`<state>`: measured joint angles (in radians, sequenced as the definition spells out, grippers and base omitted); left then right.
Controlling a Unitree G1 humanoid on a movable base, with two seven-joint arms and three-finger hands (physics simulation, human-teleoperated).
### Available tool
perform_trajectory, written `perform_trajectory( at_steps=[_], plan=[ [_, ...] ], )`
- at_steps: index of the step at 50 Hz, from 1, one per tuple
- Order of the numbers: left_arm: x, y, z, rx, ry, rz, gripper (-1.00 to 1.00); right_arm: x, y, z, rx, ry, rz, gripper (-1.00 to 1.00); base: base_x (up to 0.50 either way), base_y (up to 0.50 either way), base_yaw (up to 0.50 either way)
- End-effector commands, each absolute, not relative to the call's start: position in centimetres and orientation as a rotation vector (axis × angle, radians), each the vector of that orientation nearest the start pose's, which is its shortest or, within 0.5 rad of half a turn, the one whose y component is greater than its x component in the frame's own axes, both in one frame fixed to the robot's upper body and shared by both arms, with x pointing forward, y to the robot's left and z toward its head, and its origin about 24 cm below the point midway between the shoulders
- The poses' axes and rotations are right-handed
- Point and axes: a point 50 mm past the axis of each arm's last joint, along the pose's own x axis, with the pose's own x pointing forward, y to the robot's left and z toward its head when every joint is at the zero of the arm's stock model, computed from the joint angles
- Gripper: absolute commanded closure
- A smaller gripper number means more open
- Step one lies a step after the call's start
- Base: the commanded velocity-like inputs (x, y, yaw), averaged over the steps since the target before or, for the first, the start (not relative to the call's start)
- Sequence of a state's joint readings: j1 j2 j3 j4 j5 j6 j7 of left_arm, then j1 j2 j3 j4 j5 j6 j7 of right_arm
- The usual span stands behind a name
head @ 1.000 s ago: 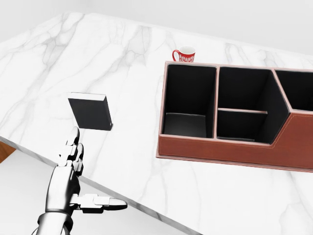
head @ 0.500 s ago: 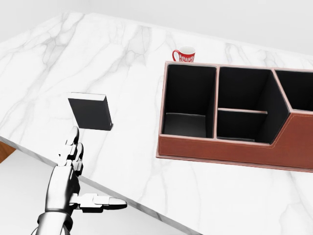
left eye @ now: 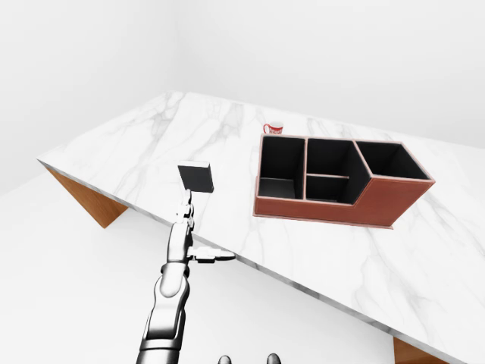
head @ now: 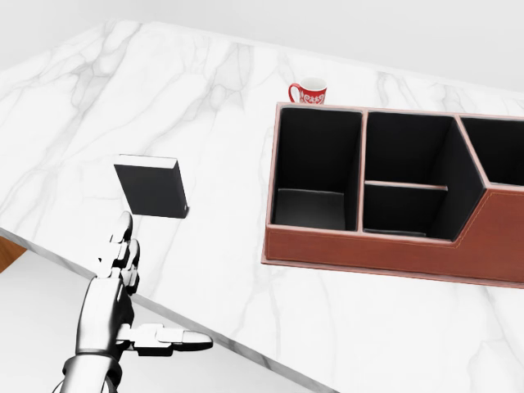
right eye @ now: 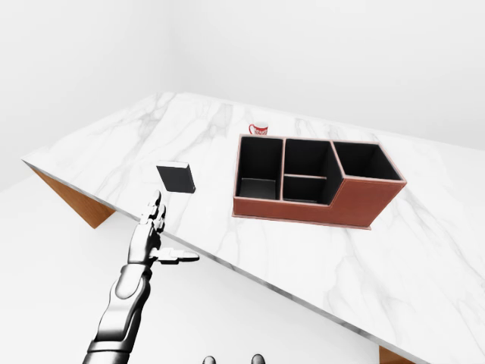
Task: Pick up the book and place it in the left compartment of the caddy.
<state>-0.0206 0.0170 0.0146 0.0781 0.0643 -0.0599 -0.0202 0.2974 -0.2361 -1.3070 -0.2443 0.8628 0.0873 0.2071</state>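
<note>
Left of the caddy point(head: 393, 237) and well apart from it, the book point(head: 151, 189) stands upright on the marble table point(head: 205, 90), dark cover toward me, near the table's lower edge in the head view. I take the caddy as my landmark: its left compartment point(head: 315, 168) is the tall open bay nearest the book, and it looks empty. A red mug point(head: 309, 91) stands just beyond the caddy's upper left corner, clear of any path I would use.

My left hand point(head: 123, 282) hangs off the table edge, below the book in the head view and farther from the caddy than the book is. Its fingers point(head: 120, 246) are stretched out straight toward the book and the thumb sticks out sideways, so the hand is wide and holds nothing. It is not touching the book. I see no right hand in any view.

I judge this to be the reach, with the grasp not yet begun. Next I need to carry the hand up over the table edge, set fingers and thumb across the book's sides, and close. Standing upright, it may tip over if pushed.
</note>
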Motion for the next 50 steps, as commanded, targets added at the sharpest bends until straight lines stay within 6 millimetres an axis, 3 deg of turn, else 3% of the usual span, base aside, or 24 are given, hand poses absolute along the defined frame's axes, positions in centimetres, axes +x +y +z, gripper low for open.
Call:
perform_trajectory(
  at_steps=[1, 28, 50],
  plan=[
    [25.68, 15.3, 3.38, 0.081, 0.0, -0.015, -1.0, 2.78, -40.83, 14.5, 0.175, -0.553, -0.893, -1.0, 0.0, 0.0, 0.0],
    [25.51, 15.34, 3.74, 0.063, -0.006, -0.017, -1.0, 2.5, -41.19, 14.46, 0.211, -0.575, -0.905, -1.0, 0.0, 0.0, 0.0],
    [25.64, 15.25, 3.42, 0.076, -0.008, -0.024, -1.0, 2.4, -41.11, 14.56, 0.213, -0.581, -0.902, -1.0, 0.23, 0.12, 0.0]
  ],
)
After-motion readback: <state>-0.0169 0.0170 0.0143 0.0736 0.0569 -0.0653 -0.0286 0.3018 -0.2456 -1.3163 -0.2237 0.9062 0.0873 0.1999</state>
